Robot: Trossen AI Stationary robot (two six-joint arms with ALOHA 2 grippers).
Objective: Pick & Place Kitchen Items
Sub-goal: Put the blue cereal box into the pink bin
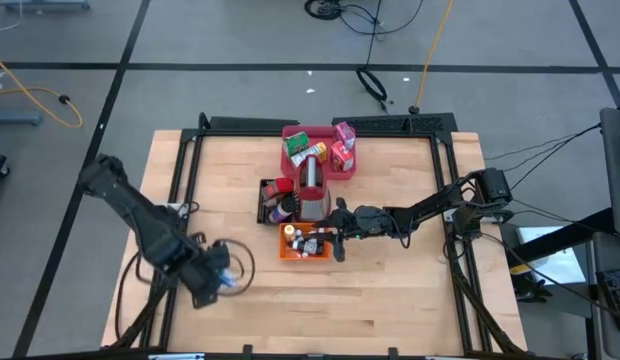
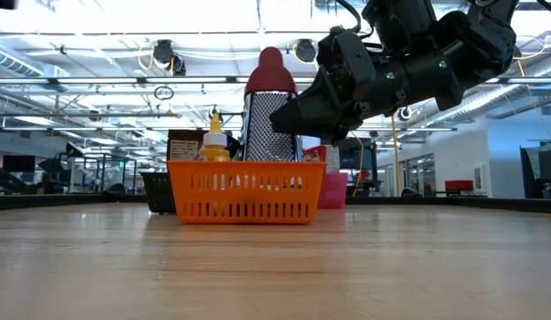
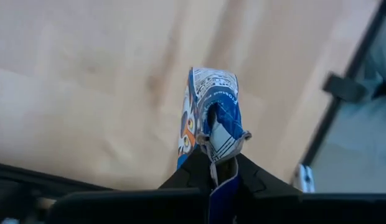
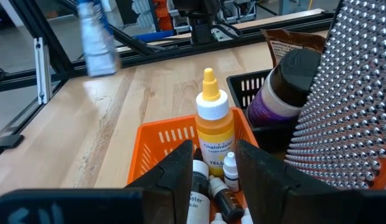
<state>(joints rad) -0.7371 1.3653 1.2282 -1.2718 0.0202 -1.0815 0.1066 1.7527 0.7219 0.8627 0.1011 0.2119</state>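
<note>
A blue-and-white carton (image 3: 211, 106) hangs over bare wood near the table's left front, with my left gripper (image 3: 215, 167) shut on it. In the high view this gripper (image 1: 218, 278) is well left of the baskets. The carton also shows blurred in the right wrist view (image 4: 96, 37). My right gripper (image 4: 213, 165) reaches in level from the right, open, over the orange basket (image 1: 290, 252). A yellow bottle (image 4: 211, 124) and small dropper bottles (image 4: 230, 168) stand in the basket ahead of its fingers. I see nothing held between them. My left gripper pinches the carton's folded top ridge (image 3: 213, 152) between its two fingers. The fingers come from above and point down. The carton hangs below them, roughly upright and lifted clear of the table.
A red-and-silver grater (image 1: 312, 190) stands just behind the orange basket, close to my right gripper. A black basket (image 1: 265, 205) with dark jars is to the grater's left. A pink tray (image 1: 290, 150) with cartons sits at the far edge. Bare wood lies along the near side.
</note>
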